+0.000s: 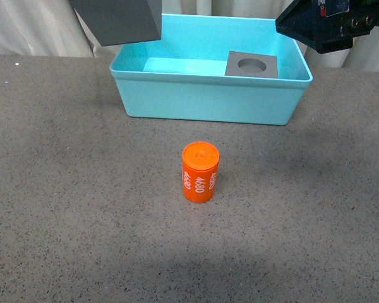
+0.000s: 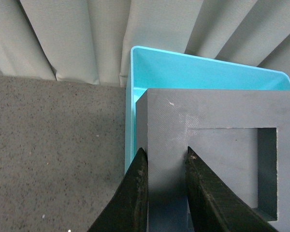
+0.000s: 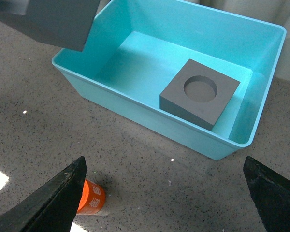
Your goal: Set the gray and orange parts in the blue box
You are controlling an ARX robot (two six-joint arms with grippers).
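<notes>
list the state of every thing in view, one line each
blue box, open, one cube inside
round-recess cube, lying in the blue box, recess up
square-recess cube, held in the air by the blue box's left end
orange cylinder, upright on the table, outside the blue box
left gripper, shut on the square-recess cube
right gripper, open, empty

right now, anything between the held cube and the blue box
Nothing visible. The left gripper holds the square-recess cube above the left end of the blue box; the round-recess cube lies at its right end.
</notes>
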